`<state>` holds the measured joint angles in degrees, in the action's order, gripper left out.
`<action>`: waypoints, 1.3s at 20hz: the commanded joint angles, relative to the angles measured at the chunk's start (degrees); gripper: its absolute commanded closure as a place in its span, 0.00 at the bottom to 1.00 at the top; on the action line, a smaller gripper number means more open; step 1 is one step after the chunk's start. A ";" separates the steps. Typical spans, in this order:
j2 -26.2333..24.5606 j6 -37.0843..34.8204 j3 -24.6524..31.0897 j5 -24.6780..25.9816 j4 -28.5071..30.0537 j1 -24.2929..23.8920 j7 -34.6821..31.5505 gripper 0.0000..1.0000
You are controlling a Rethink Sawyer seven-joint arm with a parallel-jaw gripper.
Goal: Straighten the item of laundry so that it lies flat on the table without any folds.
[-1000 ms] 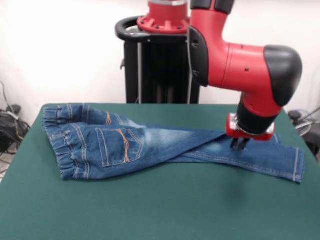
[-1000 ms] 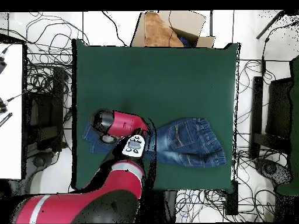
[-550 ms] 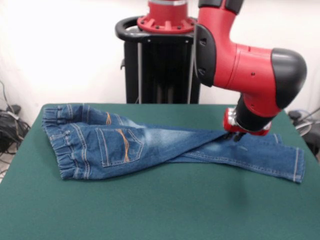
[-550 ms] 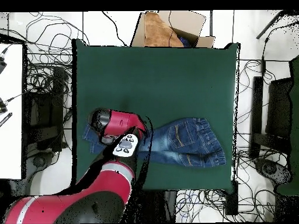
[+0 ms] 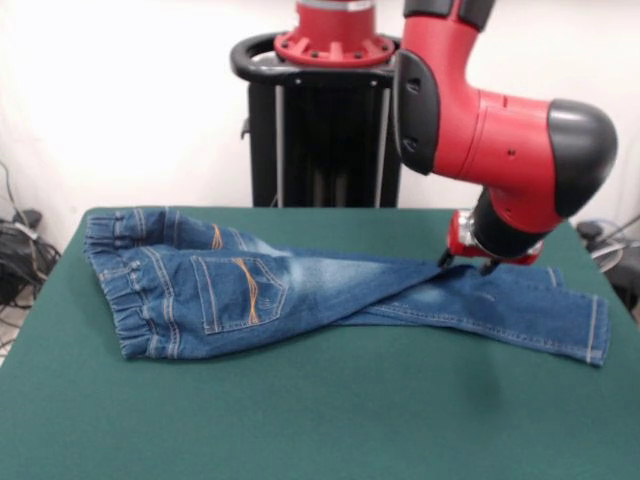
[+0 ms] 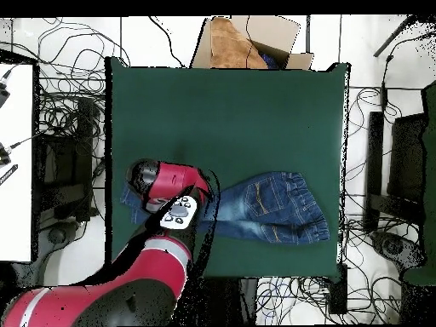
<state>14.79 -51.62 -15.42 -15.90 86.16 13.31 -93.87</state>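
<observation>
Front view: a dark green table (image 5: 300, 420) fills the lower frame, white wall behind, cables on the floor at the left edge. One pair of jeans (image 5: 250, 290) lies across it, waistband at the left, two legs running right, the upper leg crossed over the lower near the middle, so it is not flat yet. One red and black arm (image 5: 500, 150) comes down on the right, and its gripper (image 5: 467, 265) hangs just above the legs, two dark tips showing apart with nothing between them.

Overhead, the jeans (image 6: 272, 204) sit toward the robot's edge of the table (image 6: 230, 111), waistband close to the right border, leg ends close to the left border under the arm (image 6: 166, 183). The gripper itself is hidden there beneath the arm's head. One open cardboard box (image 6: 247, 41) sits beyond the far edge. White floor tangled with cables surrounds the table. The whole far half of the green is bare, wide room; the near strip beside the jeans is thin.
</observation>
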 commanded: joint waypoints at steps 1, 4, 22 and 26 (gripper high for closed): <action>-1.91 -4.36 -0.14 -0.87 -2.82 0.39 -18.03 0.00; -1.96 -3.49 -1.12 -0.53 -1.48 0.90 -18.60 0.00; -5.30 -1.13 -6.00 -2.38 -1.76 2.45 -24.18 0.00; -4.52 4.45 -1.46 -5.46 0.63 -0.03 -23.03 0.00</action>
<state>11.52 -51.81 -22.80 -16.50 85.92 16.03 -101.50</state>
